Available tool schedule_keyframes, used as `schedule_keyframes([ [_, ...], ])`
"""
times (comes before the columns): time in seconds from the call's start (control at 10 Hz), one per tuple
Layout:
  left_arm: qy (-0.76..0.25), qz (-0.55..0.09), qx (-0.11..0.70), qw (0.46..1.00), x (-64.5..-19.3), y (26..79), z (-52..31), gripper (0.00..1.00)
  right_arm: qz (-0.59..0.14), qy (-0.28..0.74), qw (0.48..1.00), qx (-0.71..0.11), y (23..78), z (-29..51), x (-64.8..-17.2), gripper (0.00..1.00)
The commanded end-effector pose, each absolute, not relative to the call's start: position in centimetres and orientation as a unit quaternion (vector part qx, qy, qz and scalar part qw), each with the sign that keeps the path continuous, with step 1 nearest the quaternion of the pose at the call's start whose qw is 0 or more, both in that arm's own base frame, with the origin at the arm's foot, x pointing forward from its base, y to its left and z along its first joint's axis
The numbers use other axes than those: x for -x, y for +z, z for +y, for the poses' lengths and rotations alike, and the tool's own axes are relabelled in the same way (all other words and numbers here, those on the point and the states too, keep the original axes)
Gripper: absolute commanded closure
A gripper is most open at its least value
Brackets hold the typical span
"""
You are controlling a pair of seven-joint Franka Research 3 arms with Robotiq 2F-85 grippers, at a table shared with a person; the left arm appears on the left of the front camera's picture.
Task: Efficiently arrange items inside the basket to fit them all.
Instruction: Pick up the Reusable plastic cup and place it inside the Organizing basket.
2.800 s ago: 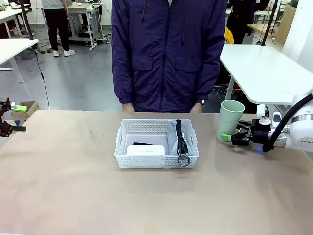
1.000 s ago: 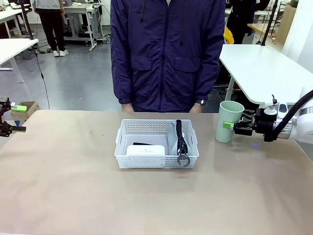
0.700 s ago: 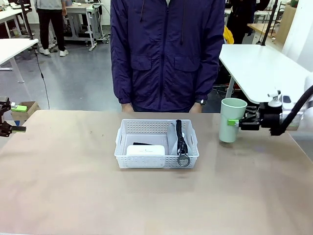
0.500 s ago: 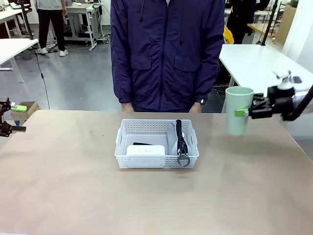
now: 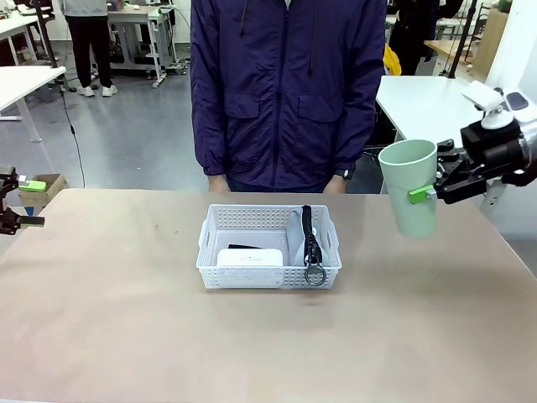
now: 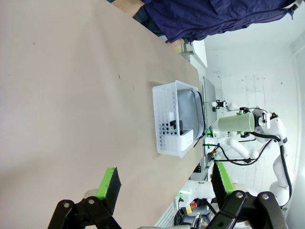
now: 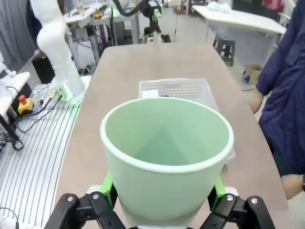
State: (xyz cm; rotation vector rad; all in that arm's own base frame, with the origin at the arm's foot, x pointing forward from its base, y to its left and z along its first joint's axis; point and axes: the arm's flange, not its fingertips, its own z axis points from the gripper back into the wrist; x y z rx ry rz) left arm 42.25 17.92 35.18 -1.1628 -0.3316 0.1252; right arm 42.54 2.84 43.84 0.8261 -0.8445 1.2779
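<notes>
My right gripper (image 5: 419,195) is shut on the pale green cup (image 5: 409,188) and holds it in the air, slightly tilted, right of the basket (image 5: 270,267). In the right wrist view the cup (image 7: 167,152) sits between the green pads (image 7: 108,187), its mouth open and empty, with the basket (image 7: 175,88) beyond it. In the basket lie a white box (image 5: 250,257), a grey pouch with a black strap (image 5: 309,235) and ring, and a dark stapler (image 5: 243,247), mostly hidden. My left gripper (image 5: 30,203) hangs open at the table's far left; its own view shows the gripper (image 6: 167,181) empty.
A person in a dark blue jacket (image 5: 289,92) stands at the far edge, hands low behind the table. Bare brown tabletop (image 5: 268,344) surrounds the basket. White tables (image 5: 449,117) stand behind on the right.
My right gripper has raised the cup off the table, up and a little right, and tipped it slightly. The basket, its contents and my left arm have stayed put.
</notes>
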Motion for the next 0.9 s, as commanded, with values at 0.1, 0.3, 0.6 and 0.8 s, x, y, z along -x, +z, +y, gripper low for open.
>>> schedule_keyframes([
  [0.1, 0.057, -0.157, 0.543, 0.823, -41.9, 35.3, 17.7, 0.00, -0.372, 0.567, 0.640, -0.362, 44.9, 3.1, -42.5, 0.67],
  [0.3, 0.057, -0.157, 0.543, 0.823, -41.9, 35.3, 17.7, 0.00, -0.372, 0.567, 0.640, -0.362, 44.9, 3.1, -42.5, 0.67],
  [0.6, 0.057, -0.157, 0.543, 0.823, -41.9, 35.3, 17.7, 0.00, -0.338, 0.594, 0.655, -0.321, 47.1, 8.2, -44.2, 0.11],
  [0.8, 0.057, -0.157, 0.543, 0.823, -41.9, 35.3, 17.7, 0.00, -0.325, 0.634, 0.618, -0.331, 50.6, 15.8, -45.9, 0.11],
])
